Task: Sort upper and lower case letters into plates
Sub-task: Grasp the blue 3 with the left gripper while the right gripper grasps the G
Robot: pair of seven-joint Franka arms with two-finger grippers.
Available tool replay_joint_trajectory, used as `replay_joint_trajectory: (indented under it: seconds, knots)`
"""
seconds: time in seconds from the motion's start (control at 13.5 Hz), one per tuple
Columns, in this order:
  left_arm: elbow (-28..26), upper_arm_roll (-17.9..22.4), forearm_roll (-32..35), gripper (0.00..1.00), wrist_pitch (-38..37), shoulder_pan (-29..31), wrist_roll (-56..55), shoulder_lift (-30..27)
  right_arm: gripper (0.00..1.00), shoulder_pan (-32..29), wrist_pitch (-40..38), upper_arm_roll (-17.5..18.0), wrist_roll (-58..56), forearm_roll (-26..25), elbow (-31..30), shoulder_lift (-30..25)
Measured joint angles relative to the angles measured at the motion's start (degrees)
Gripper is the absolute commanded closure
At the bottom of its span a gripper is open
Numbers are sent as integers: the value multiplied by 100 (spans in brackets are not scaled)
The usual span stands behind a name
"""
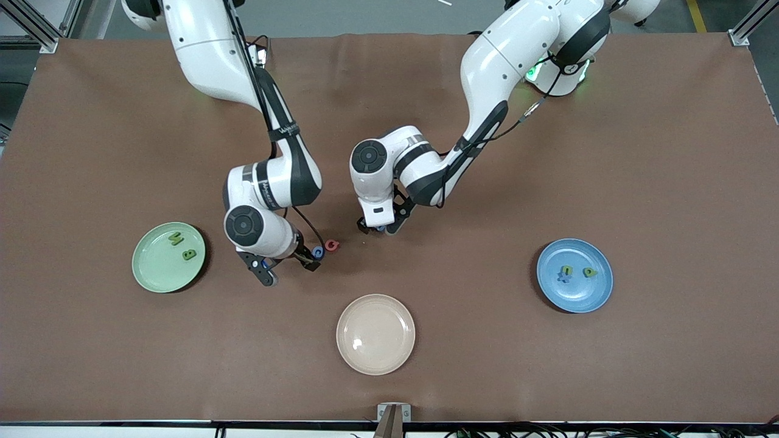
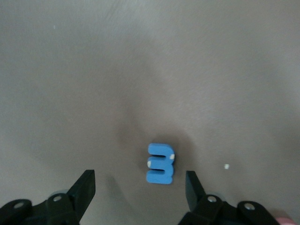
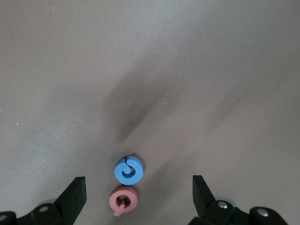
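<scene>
Taking the beige plate as reference, nearest the front camera: it is bare. Farther from the camera and toward my right arm's end sits the green plate, holding two green letters. Toward my left arm's end, the blue plate holds two green letters and one blue piece. Farther still from the beige plate, three letters remain on the table. My right gripper is low over the blue round letter, fingers spread wide, nothing held; the red Q touches that letter, or very nearly. My left gripper is low over the blue m, also spread apart and empty, with the m just ahead of the gap between the fingers. Judgement: both grasps are pending. For the left, I should advance until the m sits squarely between the pads, then close across its narrow sides. For the right, I should centre on the blue letter alone and descend straight, or the red Q gets dragged along.
</scene>
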Motion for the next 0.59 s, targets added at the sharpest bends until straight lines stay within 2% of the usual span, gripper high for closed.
replay_joint_trajectory:
  seconds: [0.15,0.37,0.52,0.59]
  knots:
    - [0,7,0,24,36,-13,-172,61,2,0,217,60,98,17,70,158]
    - [6,40,0,28,51,-12,-256,65,13,0,437,144,138,19,92,273]
    - [7,66,0,34,143,-11,-257,82,22,0,442,178,144,20,92,288]
    - [7,98,0,38,198,-10,-257,102,24,0,439,200,146,20,92,296]
